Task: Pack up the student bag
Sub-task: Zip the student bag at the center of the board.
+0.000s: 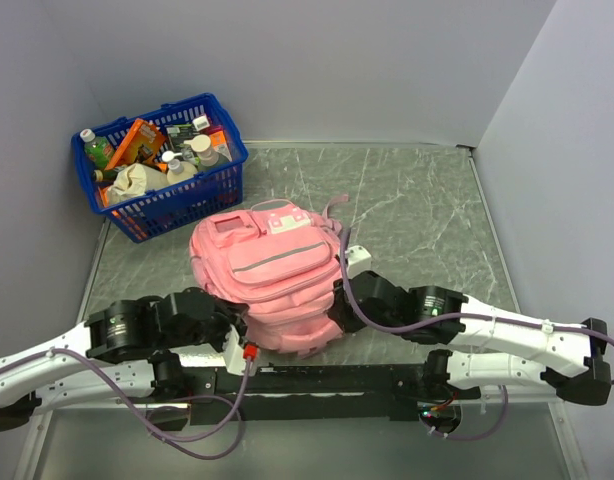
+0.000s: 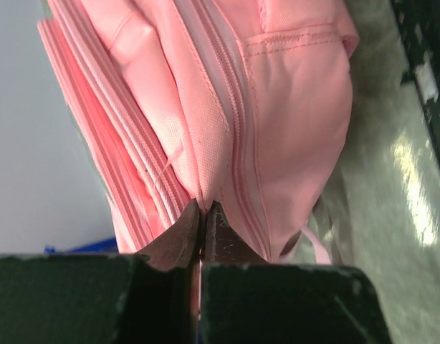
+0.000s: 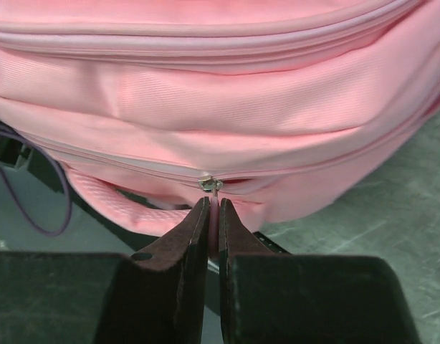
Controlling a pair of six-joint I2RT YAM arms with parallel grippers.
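Unzipping is likely starting: right tool [image 3: 213,206] is pinching the zip tab [image 3: 210,185] at its tips, left tool [image 2: 204,211] is clamping the student bag [image 2: 277,143], needing steady pulling next.

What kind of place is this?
Probably a robot test bench: plain grey panels wall in a marbled tabletop, a left arm and right arm are bolted at its near edge, and a pink backpack and blue basket look staged.

Blue basket [image 1: 182,205] (crammed with bottles [image 1: 203,148]) — far-left, marbled table [image 1: 427,210]
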